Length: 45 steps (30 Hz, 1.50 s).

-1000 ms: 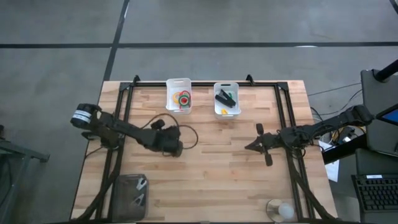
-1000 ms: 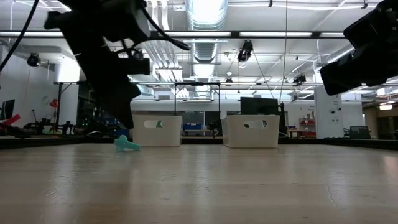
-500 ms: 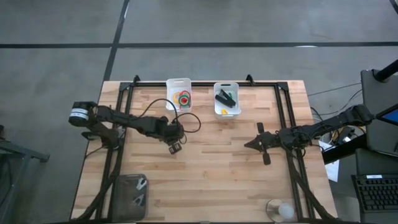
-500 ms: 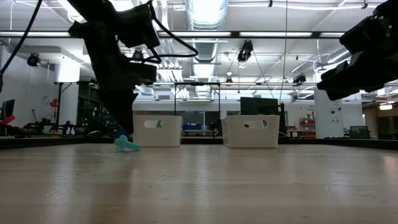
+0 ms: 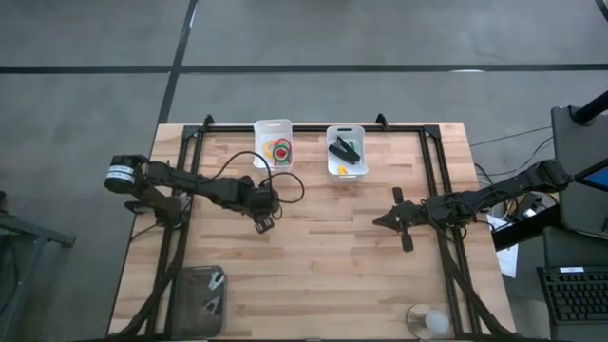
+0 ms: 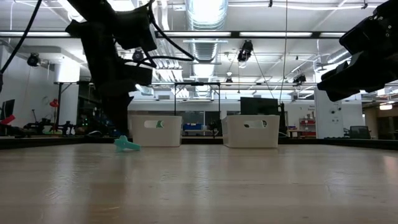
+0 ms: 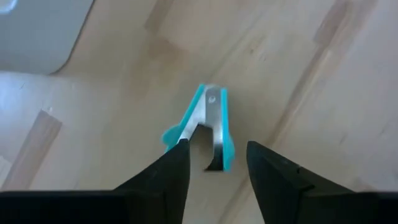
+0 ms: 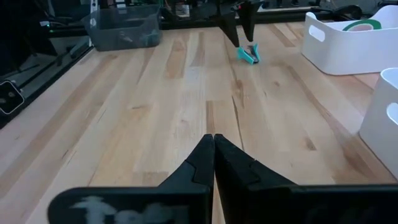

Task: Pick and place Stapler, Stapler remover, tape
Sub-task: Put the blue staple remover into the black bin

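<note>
A teal and silver stapler remover lies flat on the wooden table, left of centre. My left gripper hangs over it, pointing steeply down and open, with one finger on each side of the remover's near end. The right wrist view shows the fingers just above the remover. The black stapler lies in the right white bin. The tape rolls lie in the left white bin. My right gripper waits shut at the right, above the table.
The two white bins stand side by side at the table's far edge. A grey container sits at the near left corner and a white round thing at the near right. Bare wood lies between the arms.
My left arm has swung its wrist toward the table's far edge and turned, while its fingertips stay over the stapler remover. The remover lies where it was.
</note>
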Each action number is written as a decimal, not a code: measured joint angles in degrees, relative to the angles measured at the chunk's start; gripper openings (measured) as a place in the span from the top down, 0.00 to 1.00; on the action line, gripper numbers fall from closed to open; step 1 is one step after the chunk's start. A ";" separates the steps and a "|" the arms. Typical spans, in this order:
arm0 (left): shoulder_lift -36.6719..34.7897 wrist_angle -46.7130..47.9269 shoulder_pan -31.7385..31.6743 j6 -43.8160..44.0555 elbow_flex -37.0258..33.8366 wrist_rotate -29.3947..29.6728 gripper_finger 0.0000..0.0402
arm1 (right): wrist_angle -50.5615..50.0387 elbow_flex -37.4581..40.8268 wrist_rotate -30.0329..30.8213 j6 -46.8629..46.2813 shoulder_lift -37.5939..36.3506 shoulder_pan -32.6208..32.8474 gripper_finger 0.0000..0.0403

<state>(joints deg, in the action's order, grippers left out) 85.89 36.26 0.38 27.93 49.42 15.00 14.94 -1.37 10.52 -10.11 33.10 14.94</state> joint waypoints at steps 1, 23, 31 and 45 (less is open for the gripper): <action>0.00 -0.64 0.00 0.17 -0.01 0.10 0.60 | 0.02 0.00 0.00 0.00 0.00 0.00 0.98; 1.09 -9.15 0.00 2.36 -5.52 -0.43 0.65 | 0.09 0.23 0.98 -0.27 0.00 0.04 0.98; 1.09 -7.66 0.07 2.05 -5.74 -0.49 0.82 | 0.17 0.72 3.15 -0.44 0.00 0.04 0.98; -0.06 -6.08 1.04 2.64 -5.40 -4.01 0.85 | 0.37 0.72 3.17 4.80 -0.02 0.00 0.98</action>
<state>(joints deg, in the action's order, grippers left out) 85.83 30.19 1.42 30.57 44.02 10.99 15.31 -0.64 13.69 -5.31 33.08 14.94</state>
